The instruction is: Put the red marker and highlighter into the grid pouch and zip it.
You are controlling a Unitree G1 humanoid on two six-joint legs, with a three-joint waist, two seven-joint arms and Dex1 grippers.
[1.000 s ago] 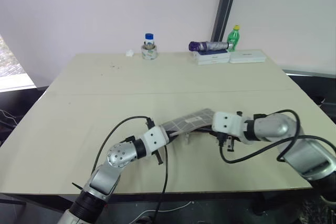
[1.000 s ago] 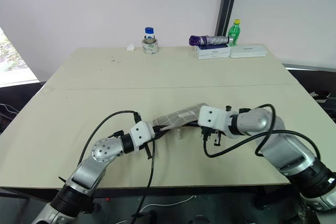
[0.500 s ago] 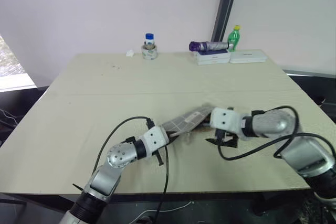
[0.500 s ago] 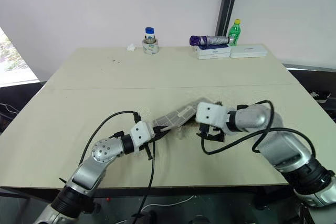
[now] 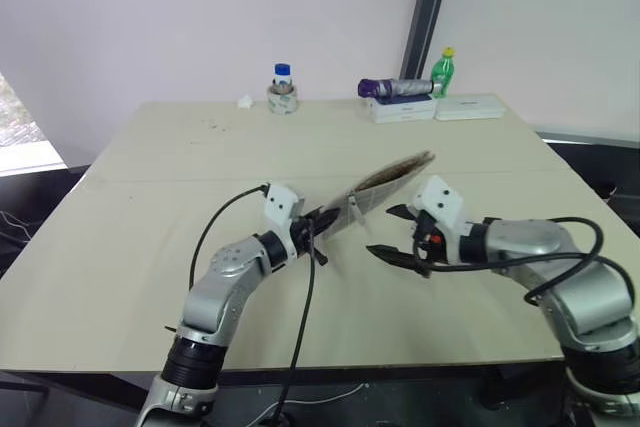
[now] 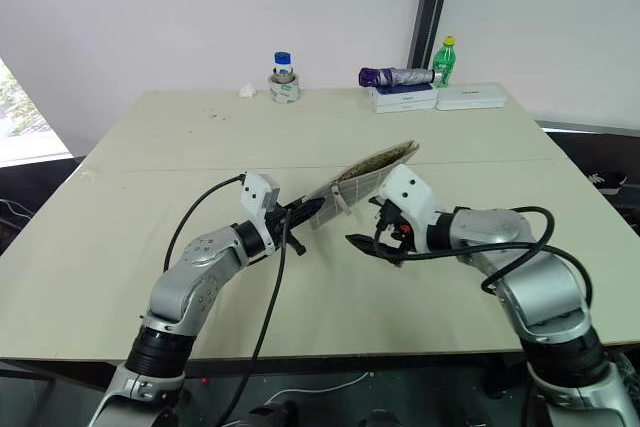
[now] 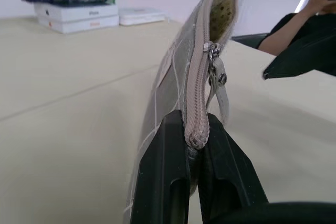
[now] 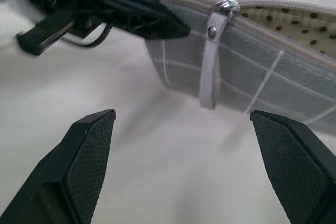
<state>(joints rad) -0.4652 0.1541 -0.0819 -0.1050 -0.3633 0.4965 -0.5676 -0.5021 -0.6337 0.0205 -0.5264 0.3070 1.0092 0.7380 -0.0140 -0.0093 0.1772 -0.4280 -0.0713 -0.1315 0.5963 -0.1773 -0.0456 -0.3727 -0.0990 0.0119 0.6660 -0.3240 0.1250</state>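
Note:
The grid pouch (image 5: 390,179) is grey with white lines and hangs in the air above the table, slanting up and away from my left gripper (image 5: 318,223). That gripper is shut on the pouch's lower end (image 7: 195,139). The zipper's pull cord (image 8: 212,69) dangles from the slider, and beyond it the mouth gapes and shows a dotted lining (image 7: 222,8). My right gripper (image 5: 382,231) stands open just below and beside the pouch, holding nothing. The red marker and the highlighter are out of view.
Along the table's far edge stand a blue-capped jar on a tape roll (image 5: 283,89), a folded purple umbrella (image 5: 397,88) on white boxes, a green bottle (image 5: 444,71) and a flat white box (image 5: 471,107). A person's dark sleeve (image 7: 294,22) shows past the table.
My left gripper has raised the pouch higher and rolled it onto its edge. My right gripper has opened, let go of the pouch and risen a little.

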